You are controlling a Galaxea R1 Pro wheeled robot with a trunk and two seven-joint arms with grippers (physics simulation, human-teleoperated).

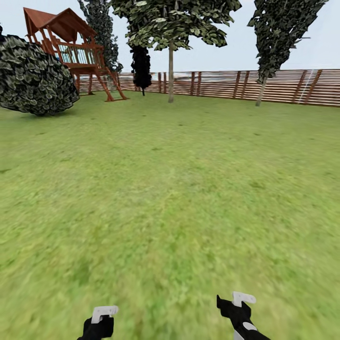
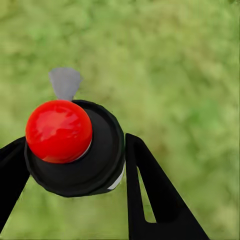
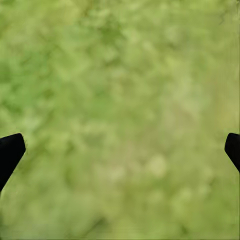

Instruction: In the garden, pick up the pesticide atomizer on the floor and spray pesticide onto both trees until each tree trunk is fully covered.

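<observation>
My left gripper (image 2: 75,172) is shut on the pesticide atomizer (image 2: 102,155), a black round bottle seen end-on with a red ball cap (image 2: 59,131) and a grey nozzle tab (image 2: 65,82), held over grass. In the head view the left gripper (image 1: 100,320) and right gripper (image 1: 238,306) hang low over the lawn. The right gripper (image 3: 121,150) is open, with only grass between its fingers. Two trees stand far ahead by the fence, with pale trunks: one (image 1: 170,75) at centre and one (image 1: 260,92) leaning at the right.
A brown slat fence (image 1: 283,87) closes the far side. A large round bush (image 1: 35,78) and a wooden playhouse (image 1: 71,47) stand at the far left, with an all-black tree (image 1: 140,66) beside them. Open grass (image 1: 170,189) lies between me and the trees.
</observation>
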